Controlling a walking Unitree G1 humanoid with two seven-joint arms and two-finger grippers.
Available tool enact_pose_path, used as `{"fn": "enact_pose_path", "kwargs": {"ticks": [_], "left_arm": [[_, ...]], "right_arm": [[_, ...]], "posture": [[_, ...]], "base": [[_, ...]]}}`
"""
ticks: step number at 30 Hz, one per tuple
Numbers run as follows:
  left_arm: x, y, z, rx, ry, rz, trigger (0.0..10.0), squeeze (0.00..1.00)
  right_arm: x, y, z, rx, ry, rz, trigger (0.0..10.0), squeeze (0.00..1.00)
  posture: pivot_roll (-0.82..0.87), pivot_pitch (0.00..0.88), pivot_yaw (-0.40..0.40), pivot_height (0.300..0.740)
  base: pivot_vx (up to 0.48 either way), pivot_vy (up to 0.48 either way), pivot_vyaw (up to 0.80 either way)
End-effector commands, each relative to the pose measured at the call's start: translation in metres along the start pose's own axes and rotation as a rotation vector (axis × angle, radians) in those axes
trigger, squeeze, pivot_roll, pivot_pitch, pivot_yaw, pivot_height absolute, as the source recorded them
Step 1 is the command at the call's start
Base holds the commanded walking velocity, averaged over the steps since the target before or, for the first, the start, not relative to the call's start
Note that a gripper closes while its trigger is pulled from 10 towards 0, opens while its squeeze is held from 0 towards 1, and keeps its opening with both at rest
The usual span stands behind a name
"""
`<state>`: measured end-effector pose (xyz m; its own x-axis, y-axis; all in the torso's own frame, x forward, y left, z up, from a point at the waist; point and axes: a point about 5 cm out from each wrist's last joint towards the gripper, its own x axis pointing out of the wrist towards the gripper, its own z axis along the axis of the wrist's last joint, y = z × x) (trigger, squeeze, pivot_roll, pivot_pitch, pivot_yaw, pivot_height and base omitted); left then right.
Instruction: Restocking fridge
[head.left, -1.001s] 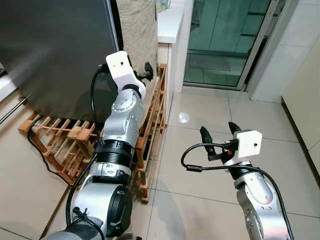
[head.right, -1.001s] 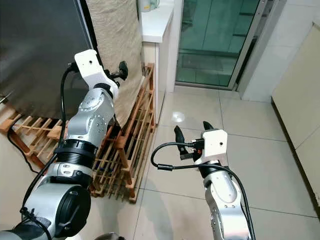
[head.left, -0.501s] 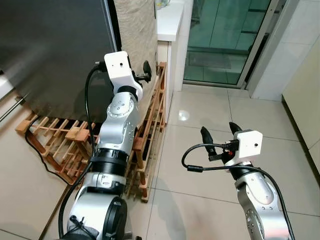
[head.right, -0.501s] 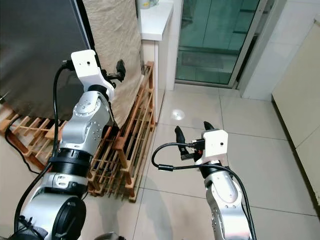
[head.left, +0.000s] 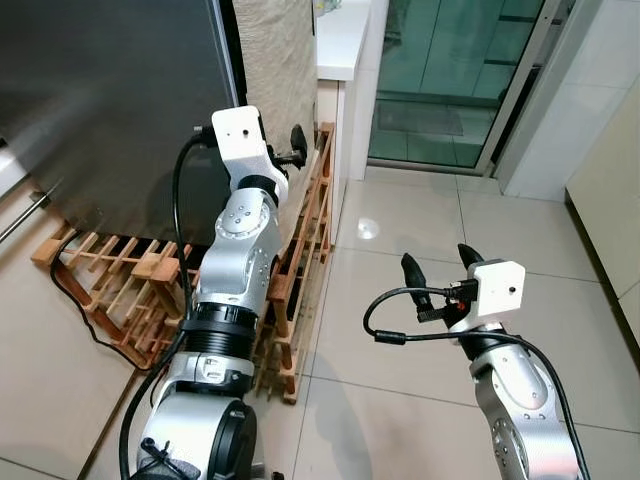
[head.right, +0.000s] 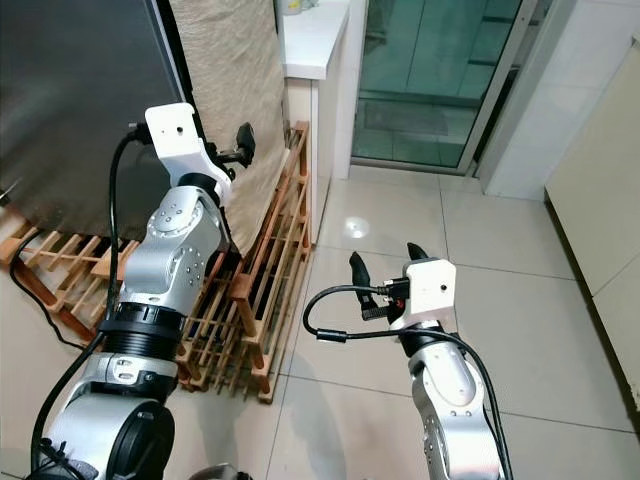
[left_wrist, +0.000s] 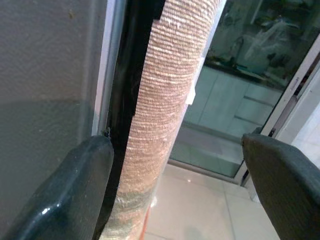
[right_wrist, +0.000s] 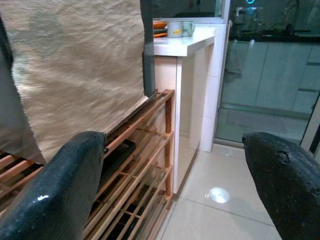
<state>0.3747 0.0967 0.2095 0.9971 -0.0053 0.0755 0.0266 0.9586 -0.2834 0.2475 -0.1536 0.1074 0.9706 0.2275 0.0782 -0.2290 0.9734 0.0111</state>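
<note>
Fridge (head.left: 110, 100) fills the 10 o'clock part of the head view: a big dark grey door, shut, with a black seam at its right edge. A beige woven cloth (head.left: 275, 60) hangs over the fridge's side, just past that seam. Below and beside it a wooden rack (head.left: 300, 260) leans along the floor, and a white counter (head.left: 340, 35) with cups sits at 12 o'clock next to glass doors (head.left: 450, 70).

Change over the last second is slight. The left arm has swung a little, its white wrist block drifting left and then back toward the seam, while the fridge, cloth and rack hold their places. The left gripper (head.left: 296, 143) is raised at about 11 o'clock, fingers spread wide; in its wrist view 1 finger (left_wrist: 65, 192) sits close to the black seam, and whether it touches the door I cannot tell. My guess is that it is lining up on the door edge to pull it open, so restocking has not started and nothing to stock is held.

The right gripper (head.left: 437, 270) hangs over bare tiles at 5 o'clock, unmoved, its 2 fingers apart and empty.

No brand, label or writing is readable anywhere.
</note>
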Motion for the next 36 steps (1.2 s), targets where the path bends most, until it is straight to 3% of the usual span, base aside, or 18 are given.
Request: {"fn": "enact_pose_path", "kwargs": {"ticks": [1,15,21,25,26,28,31,36], "left_arm": [[0.001,0.007,-0.007,0.014,0.038,0.025,10.0,0.0],[0.001,0.011,-0.008,0.109,-0.01,0.023,10.0,0.0],[0.005,0.01,-0.011,0.102,-0.006,0.034,10.0,0.0],[0.006,-0.008,-0.011,0.0,0.012,-0.059,10.0,0.0],[0.004,-0.02,-0.01,-0.034,0.013,-0.136,10.0,0.0],[0.002,-0.026,-0.01,-0.052,0.019,-0.183,10.0,0.0],[-0.005,-0.04,-0.009,-0.053,0.0,-0.277,10.0,0.0],[-0.008,-0.047,-0.005,-0.03,-0.034,-0.306,10.0,0.0]], "right_arm": [[-0.003,-0.003,0.002,-0.004,-0.009,-0.015,10.0,0.0],[-0.004,-0.003,0.002,-0.005,-0.006,-0.02,10.0,0.0],[-0.004,-0.003,0.002,-0.007,-0.006,-0.023,10.0,0.0],[-0.004,-0.004,0.003,-0.008,-0.007,-0.024,10.0,0.0],[-0.004,-0.004,0.003,-0.009,-0.007,-0.026,10.0,0.0],[-0.004,-0.004,0.003,-0.01,-0.008,-0.027,10.0,0.0],[-0.004,-0.004,0.003,-0.012,-0.007,-0.03,10.0,0.0],[-0.004,-0.004,0.003,-0.011,-0.006,-0.03,10.0,0.0]], "posture": [[-0.1,0.0,0.052,0.727],[-0.1,0.0,0.048,0.727],[-0.11,0.0,0.048,0.727],[-0.11,0.0,0.047,0.727],[-0.11,0.0,0.046,0.727],[-0.11,0.0,0.046,0.727],[-0.11,0.0,0.045,0.727],[-0.11,0.0,0.044,0.727]], "base": [[0.0,0.0,0.0],[0.0,0.0,0.0],[0.0,0.0,0.0],[0.0,0.0,0.0],[0.0,0.0,0.0],[0.0,0.0,0.0],[0.0,0.0,0.0],[0.0,0.0,0.0]]}}
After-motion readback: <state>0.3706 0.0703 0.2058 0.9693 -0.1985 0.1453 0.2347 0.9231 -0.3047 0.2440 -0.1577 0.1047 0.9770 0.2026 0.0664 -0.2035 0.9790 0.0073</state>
